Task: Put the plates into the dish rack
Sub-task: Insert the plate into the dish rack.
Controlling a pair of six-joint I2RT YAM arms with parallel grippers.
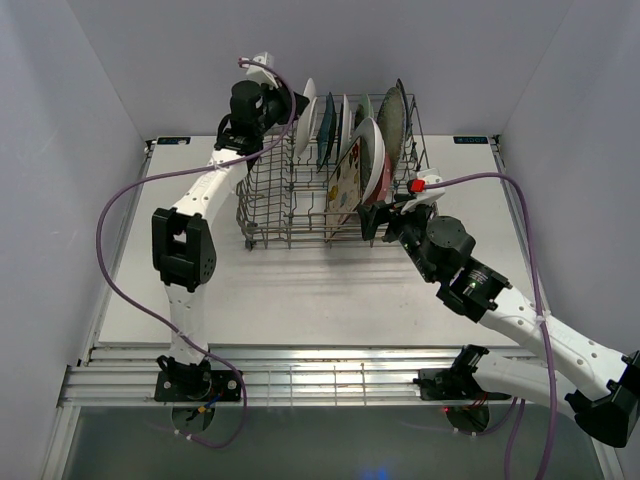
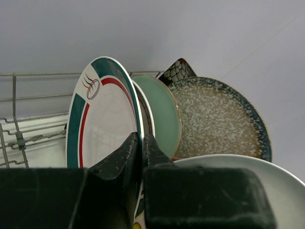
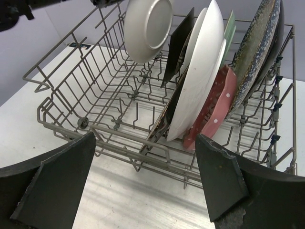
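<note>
Here, the left tool [image 2: 141,139] pinches the rim of a round white plate [image 2: 102,119] banded green and red; the right tool [image 3: 145,139] gapes wide, empty, grey wire dish rack [image 3: 82,122] ahead.

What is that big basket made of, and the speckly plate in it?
The dish rack looks like thin grey metal wire with a dull finish: bare rods cross with open gaps between them. The speckled plate is probably glazed ceramic, smooth with a dark rim, though it could be hard plastic.

Left half of dish rack [image 1: 265,205] free, plates [image 1: 372,150] crowding right half
</note>
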